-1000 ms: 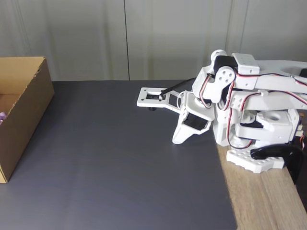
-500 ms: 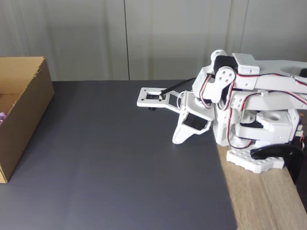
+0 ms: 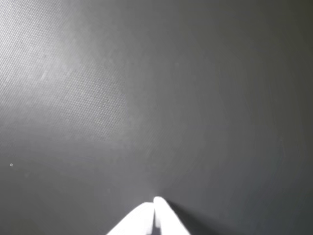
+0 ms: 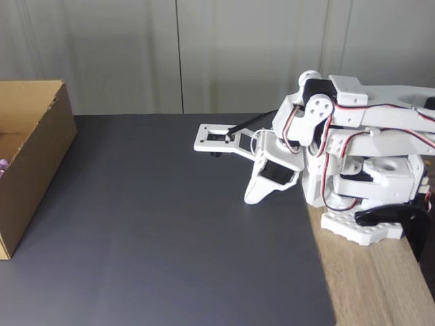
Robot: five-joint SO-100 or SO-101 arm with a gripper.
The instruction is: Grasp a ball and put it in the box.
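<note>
No readable writing, brand or label on anything in either view.

Box (image 4: 30,163): plain brown corrugated cardboard, open top, at far left edge of fixed view, resting on dark grey mat (image 4: 170,231). Cut off by the frame on its left side. Inside, against the frame edge, a small pinkish-purple patch visible low on the box floor: ball (image 4: 3,165), mostly out of frame, lying in the box. No bump detail resolvable at this size.

Arm (image 4: 353,149): white printed parts, black servos, red/white/black wiring, folded down at right of fixed view, base clamped on wooden tabletop (image 4: 374,285) just beside the mat's right edge. Well apart from the box, bare mat between.

Gripper (image 4: 250,198): tip pointing down, at or just above the mat surface near the arm base. In wrist view, gripper (image 3: 154,201) enters from bottom edge; two white fingertips (image 3: 142,218) pressed together, only a thin dark seam between them. Clenched, nothing between the jaws.

Wrist view otherwise: dark mat (image 3: 146,98), fine woven texture, brighter glare toward upper left.

Background in fixed view: pale grey wall panels (image 4: 204,54) with vertical seams.
</note>
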